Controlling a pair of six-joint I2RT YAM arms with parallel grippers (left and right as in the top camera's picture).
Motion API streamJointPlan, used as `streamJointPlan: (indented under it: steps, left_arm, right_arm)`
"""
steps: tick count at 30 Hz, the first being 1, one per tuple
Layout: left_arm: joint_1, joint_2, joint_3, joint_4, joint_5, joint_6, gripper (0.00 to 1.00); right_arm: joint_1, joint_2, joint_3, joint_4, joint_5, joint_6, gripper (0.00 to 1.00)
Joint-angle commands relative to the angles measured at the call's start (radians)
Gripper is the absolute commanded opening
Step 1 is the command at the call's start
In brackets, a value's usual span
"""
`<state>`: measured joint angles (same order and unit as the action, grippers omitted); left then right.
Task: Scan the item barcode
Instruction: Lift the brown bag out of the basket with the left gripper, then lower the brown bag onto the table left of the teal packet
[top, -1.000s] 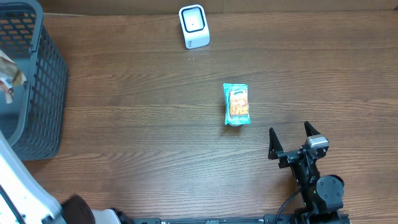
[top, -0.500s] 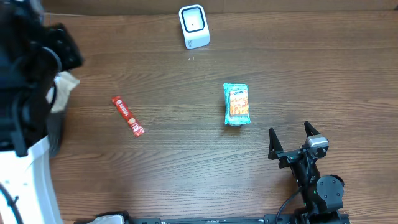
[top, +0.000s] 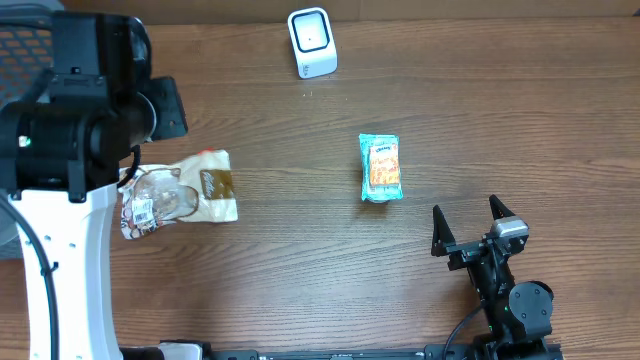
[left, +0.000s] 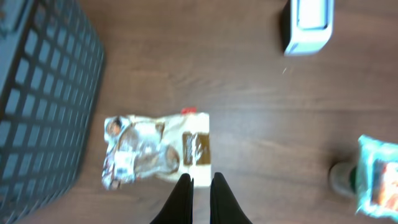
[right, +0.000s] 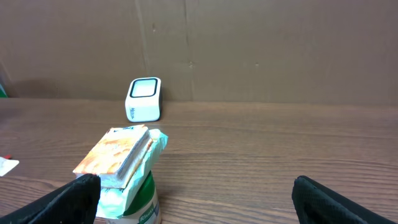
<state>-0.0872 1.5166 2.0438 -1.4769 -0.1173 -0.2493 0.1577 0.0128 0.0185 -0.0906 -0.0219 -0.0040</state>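
my left end effector (left: 201, 182), fingers together and empty, hangs over the bag (top: 190, 190) on the tabletop (top: 300, 270), my right end effector (top: 466, 212) spread wide; the slick film could slip from a shallow pinch.

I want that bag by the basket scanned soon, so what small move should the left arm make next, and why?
Probably open the left gripper. Its jaws stand shut over the near edge of the clear snack bag, which lies flat and unheld on the table beside the basket. Shut jaws cannot take hold of it to carry it to the scanner.
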Motion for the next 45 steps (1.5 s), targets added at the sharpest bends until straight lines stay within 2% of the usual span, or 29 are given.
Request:
streamJointPlan:
  steps: [1, 6, 7, 11, 13, 19, 23, 26, 38, 45]
  left_arm:
    - [-0.012, 0.015, 0.005, -0.023, -0.05, -0.013, 0.04]
    - [-0.005, 0.006, 0.005, 0.002, -0.155, -0.025, 0.05]
    - [-0.001, 0.006, 0.005, 0.002, -0.171, -0.03, 0.08]
    - [0.007, 0.006, 0.005, -0.013, -0.158, -0.05, 0.4]
    - [0.007, 0.007, 0.005, -0.028, -0.147, -0.05, 0.64]
    - [0.006, 0.021, 0.001, -0.137, -0.107, -0.051, 0.68]
    - [0.006, 0.026, -0.043, -0.204, -0.039, -0.05, 0.76]
    - [0.007, 0.026, -0.093, -0.213, -0.042, -0.045, 1.0]
    - [0.008, 0.03, -0.352, -0.146, -0.053, -0.077, 1.0]
    - [0.008, 0.03, -0.639, 0.071, -0.072, -0.171, 1.0]
  right_arm:
    - [-0.001, -0.01, -0.011, 0.007, -0.002, -0.008, 1.0]
    - [-0.001, -0.01, -0.011, 0.007, -0.002, -0.008, 1.0]
    - [-0.001, -0.01, -0.011, 0.007, -0.002, -0.008, 1.0]
    - [-0.001, -0.01, -0.011, 0.007, -0.002, -0.008, 1.0]
    - [-0.001, -0.01, -0.011, 0.007, -0.002, -0.008, 1.0]
    - [-0.001, -0.01, -0.011, 0.007, -0.002, -0.008, 1.0]
    - [-0.001, -0.01, -0.011, 0.007, -0.002, -0.008, 1.0]
    - [-0.001, -0.01, -0.011, 0.007, -0.002, -0.008, 1.0]
    - [-0.001, -0.01, -0.011, 0.007, -0.002, -0.008, 1.0]
    - [-0.001, -0.01, -0.011, 0.007, -0.002, -0.008, 1.0]
